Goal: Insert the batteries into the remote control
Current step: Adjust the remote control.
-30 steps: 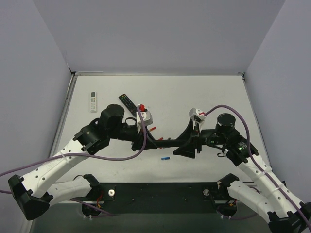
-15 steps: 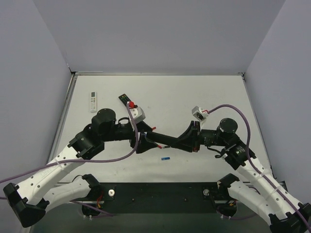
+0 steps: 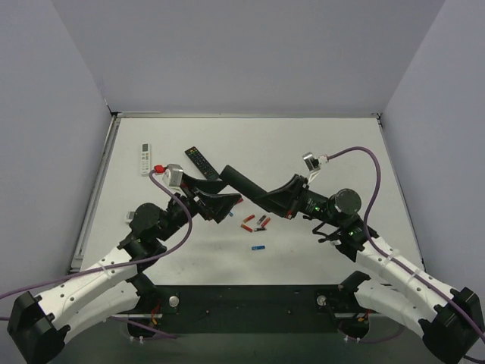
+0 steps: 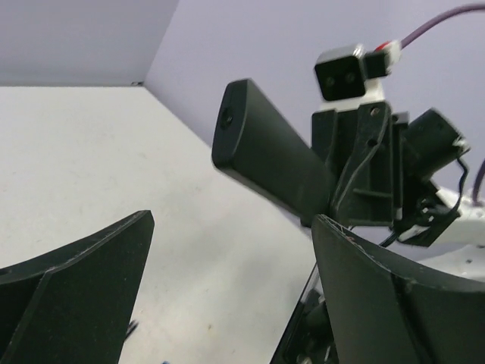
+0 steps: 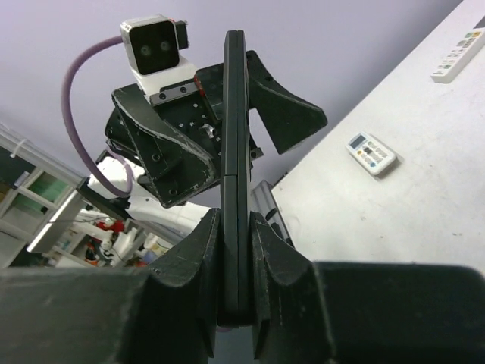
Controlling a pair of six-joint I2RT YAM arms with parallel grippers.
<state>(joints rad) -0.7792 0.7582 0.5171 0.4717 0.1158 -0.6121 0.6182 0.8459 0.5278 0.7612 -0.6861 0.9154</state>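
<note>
The right fingers [image 5: 198, 265] are clamped tight on the remote control [image 3: 254, 189]. They pinch its broad faces near one end, so the bar sticks out ahead of them, lifted off the counter [image 3: 326, 144] and slanting toward the far left. The left fingers [image 4: 83, 292] are spread wide with nothing in them, just beside the free end of the bar and not touching it.

The batteries [image 3: 255, 222] lie loose on the counter below, a little cluster of red-orange ones with a dark one among them. A blue battery [image 3: 258, 247] lies on its own, nearer the arms. At the far left sit a buttoned black remote [image 3: 200, 162] and a white remote [image 3: 145, 158], neither of them wanted here.

From where I stand, the job looks to be at the point of getting the battery bay exposed and facing up. I honestly can't make out whether the back cover is on or off, since the right wrist view catches the bar edge-on.

To do this well, the right arm should hold the bar steady and turn the cover side toward the left arm, with its grip clear of the cover. The left arm should come in slowly, square to that face, and close only once both fingers straddle the part. As far as I can see, no battery is loaded yet.
</note>
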